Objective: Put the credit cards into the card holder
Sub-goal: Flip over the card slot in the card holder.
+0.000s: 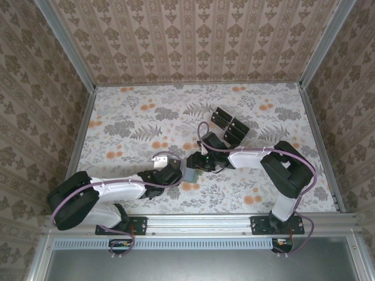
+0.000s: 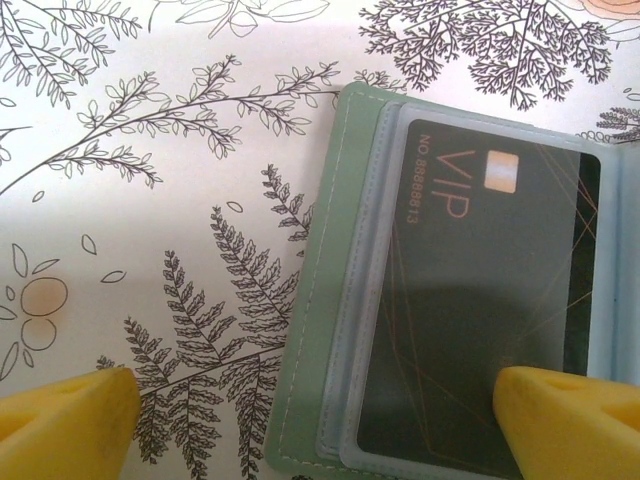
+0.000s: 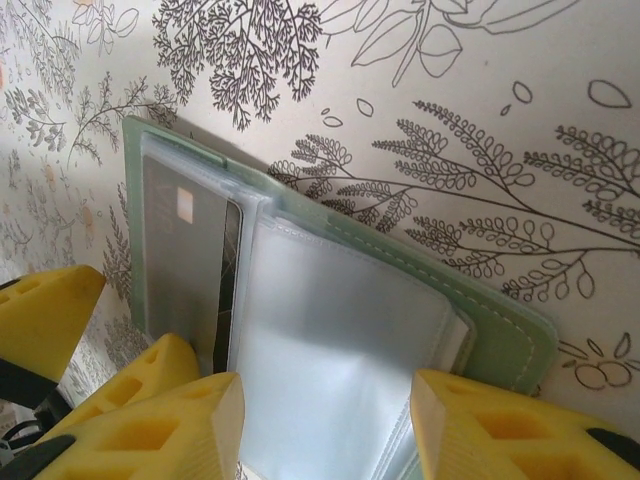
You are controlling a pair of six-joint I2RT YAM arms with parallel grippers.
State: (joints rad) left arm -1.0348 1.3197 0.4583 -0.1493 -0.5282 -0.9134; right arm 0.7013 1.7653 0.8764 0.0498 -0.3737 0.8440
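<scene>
The grey-green card holder (image 2: 305, 330) lies open on the floral table (image 2: 150, 300), a black VIP card (image 2: 480, 300) already sleeved. The left gripper (image 2: 315, 415) gapes wide over it; the right gripper (image 3: 325, 400) stands half-parted astride the clear sleeves (image 3: 330, 300), probably floppy and slick, best pinned at the edges

Card holder (image 1: 191, 170): small, dull grey-green, lies open and flat near table centre. Stitched cover edge, clear plastic sleeves inside; in right wrist view the outer sleeves bulge up off the cover. One black card (image 2: 480, 300) sits in a sleeve, face up, with "VIP", a number, a pale chip patch and thin line pattern. Loose credit cards (image 1: 221, 117): several, black, flat, clustered at 1 o'clock from holder, apart from it.
</scene>
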